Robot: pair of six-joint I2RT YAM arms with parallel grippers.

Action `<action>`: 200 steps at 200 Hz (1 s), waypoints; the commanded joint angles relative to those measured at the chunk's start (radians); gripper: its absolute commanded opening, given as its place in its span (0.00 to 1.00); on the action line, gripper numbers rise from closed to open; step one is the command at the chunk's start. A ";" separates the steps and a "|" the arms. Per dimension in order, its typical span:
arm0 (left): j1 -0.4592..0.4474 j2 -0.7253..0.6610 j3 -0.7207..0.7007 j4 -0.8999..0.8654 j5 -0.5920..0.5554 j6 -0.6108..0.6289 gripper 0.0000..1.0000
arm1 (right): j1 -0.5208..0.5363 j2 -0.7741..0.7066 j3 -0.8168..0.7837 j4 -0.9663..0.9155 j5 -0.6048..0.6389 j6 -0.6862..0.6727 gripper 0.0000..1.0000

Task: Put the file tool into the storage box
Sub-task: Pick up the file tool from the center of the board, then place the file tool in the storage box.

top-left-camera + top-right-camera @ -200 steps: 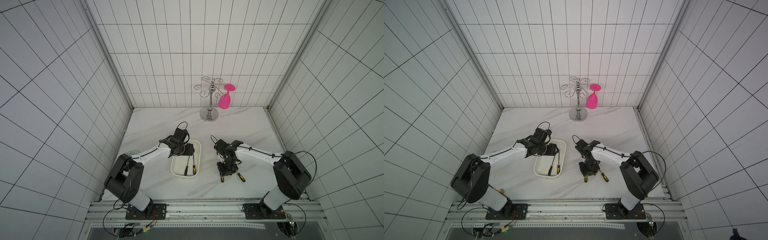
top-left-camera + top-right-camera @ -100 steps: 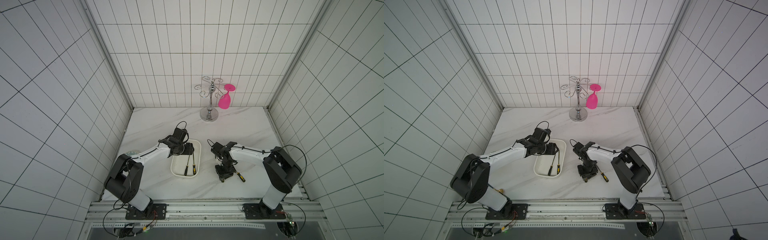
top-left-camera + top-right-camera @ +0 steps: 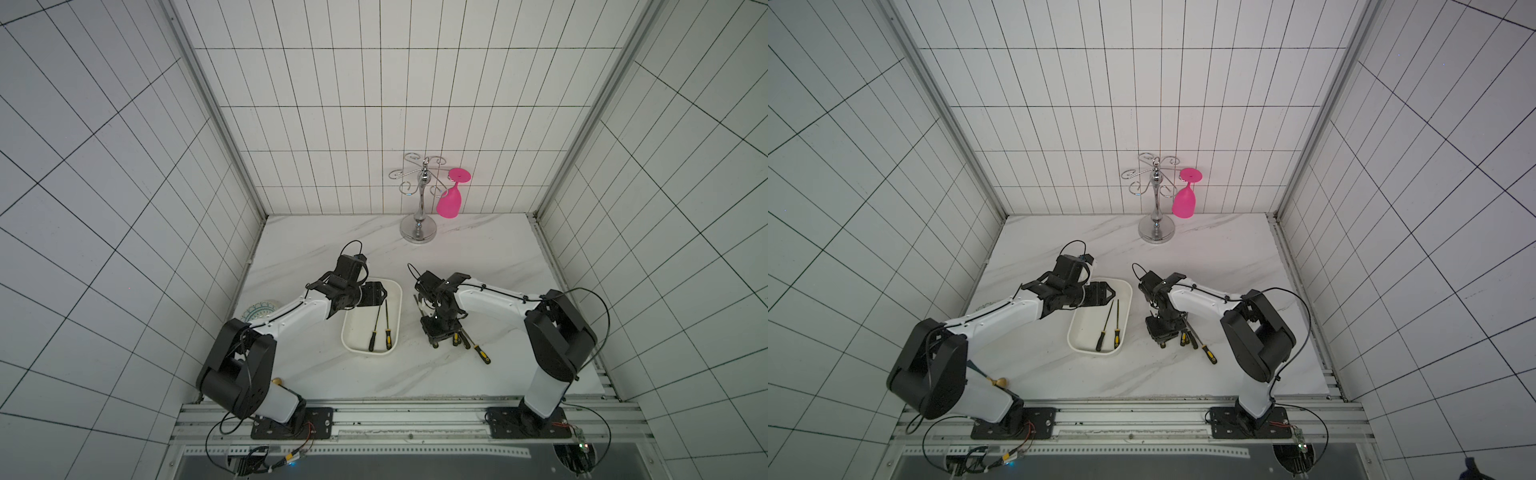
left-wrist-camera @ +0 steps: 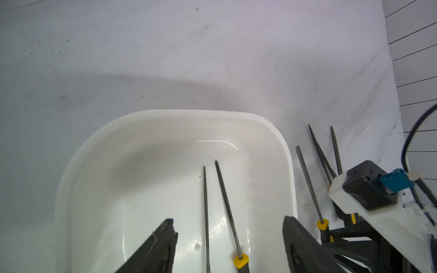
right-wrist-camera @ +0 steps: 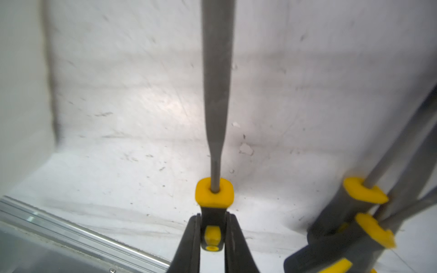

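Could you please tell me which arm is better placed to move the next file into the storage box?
The right. The right gripper is shut on a file at its handle, beside the storage box. The left gripper hangs open and empty over the box, which holds two files.

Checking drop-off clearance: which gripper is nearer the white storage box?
Left. The left gripper hangs open over the storage box; the right gripper is beside it, shut on a file.

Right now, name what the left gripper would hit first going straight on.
Probably the storage box floor, by the two files lying there: the left gripper's open jaws frame them. Depth is unclear.
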 commanded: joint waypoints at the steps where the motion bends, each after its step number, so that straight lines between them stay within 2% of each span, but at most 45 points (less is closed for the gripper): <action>1: 0.002 -0.032 0.024 0.075 0.087 -0.071 0.74 | 0.007 -0.041 0.091 0.032 -0.061 -0.062 0.11; 47: -0.038 -0.047 0.031 0.155 0.081 -0.075 0.75 | 0.010 -0.013 0.208 0.008 -0.141 -0.138 0.12; 110: -0.059 -0.045 0.015 0.168 0.061 -0.088 0.74 | 0.016 -0.021 0.286 0.041 -0.199 -0.129 0.13; 122: -0.060 -0.048 0.011 0.171 0.065 -0.087 0.66 | 0.017 -0.025 0.284 0.067 -0.208 -0.115 0.13; 136: -0.060 -0.047 0.002 0.180 0.077 -0.090 0.38 | 0.018 -0.025 0.280 0.087 -0.206 -0.100 0.13; 143: -0.060 -0.044 -0.003 0.190 0.088 -0.093 0.29 | 0.019 -0.025 0.276 0.093 -0.207 -0.095 0.13; 181: -0.061 -0.022 -0.023 0.245 0.113 -0.111 0.28 | 0.028 -0.050 0.235 0.121 -0.194 -0.072 0.13; 191: -0.061 -0.009 -0.023 0.253 0.130 -0.117 0.24 | 0.031 -0.058 0.227 0.121 -0.192 -0.067 0.13; 200: -0.062 0.001 -0.023 0.259 0.141 -0.122 0.17 | 0.033 -0.067 0.219 0.150 -0.185 -0.064 0.13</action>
